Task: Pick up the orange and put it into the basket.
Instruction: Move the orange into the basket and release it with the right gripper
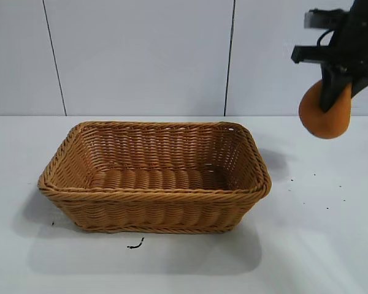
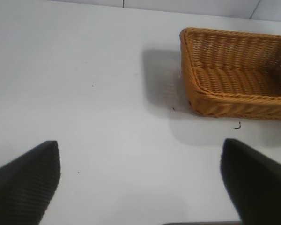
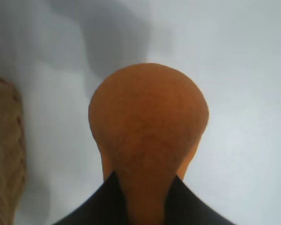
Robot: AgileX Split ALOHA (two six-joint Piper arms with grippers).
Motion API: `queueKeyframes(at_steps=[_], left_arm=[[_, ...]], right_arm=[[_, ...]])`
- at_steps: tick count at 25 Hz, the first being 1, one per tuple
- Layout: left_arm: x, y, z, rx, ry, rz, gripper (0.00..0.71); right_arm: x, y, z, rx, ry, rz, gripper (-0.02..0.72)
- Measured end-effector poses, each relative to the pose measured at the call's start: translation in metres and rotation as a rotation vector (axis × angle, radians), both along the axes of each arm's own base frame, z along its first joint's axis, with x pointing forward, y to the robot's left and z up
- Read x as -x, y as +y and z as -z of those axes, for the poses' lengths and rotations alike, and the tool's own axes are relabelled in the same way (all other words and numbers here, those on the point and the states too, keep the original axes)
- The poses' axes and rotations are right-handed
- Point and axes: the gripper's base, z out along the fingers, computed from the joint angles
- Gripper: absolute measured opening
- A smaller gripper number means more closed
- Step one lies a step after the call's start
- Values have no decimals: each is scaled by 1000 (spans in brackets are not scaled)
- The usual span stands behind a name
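The bench (image 1: 331, 245) was a plain white surface set against a pale panelled wall. On it sat the basket (image 1: 153, 211), tan wicker with a braided rim. A small dark scrap (image 1: 135, 245) lay just before it, with scattered specks (image 1: 306, 196) to its right.

Dull-orange orange (image 1: 324, 119), tan woven basket (image 1: 153, 196), white table (image 1: 319, 245).

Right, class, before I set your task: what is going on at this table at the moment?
The right gripper has its fingers closed on the orange and holds it in the air, above the white table and off to the right of the basket. The wicker basket has nothing in it, so the orange has not yet been put in. The left gripper hangs open over bare table beside the basket, holding nothing.
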Motion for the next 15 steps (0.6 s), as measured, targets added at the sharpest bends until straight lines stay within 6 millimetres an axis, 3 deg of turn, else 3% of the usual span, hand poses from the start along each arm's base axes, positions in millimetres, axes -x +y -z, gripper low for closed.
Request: queueKeyframes(at_steps=[2, 5, 11, 15], left_arm=[[0, 0, 0, 0, 0, 0, 666], [0, 0, 0, 0, 0, 0, 666], [0, 0, 0, 0, 0, 0, 666], [0, 0, 0, 0, 0, 0, 666]], right_arm=[[-3, 10, -11, 3, -33, -26, 53], [-2, 40, -22, -1, -69, -97, 53], [19, 123, -25, -16, -80, -294, 53], [33, 167, -24, -34, -121, -392, 53]])
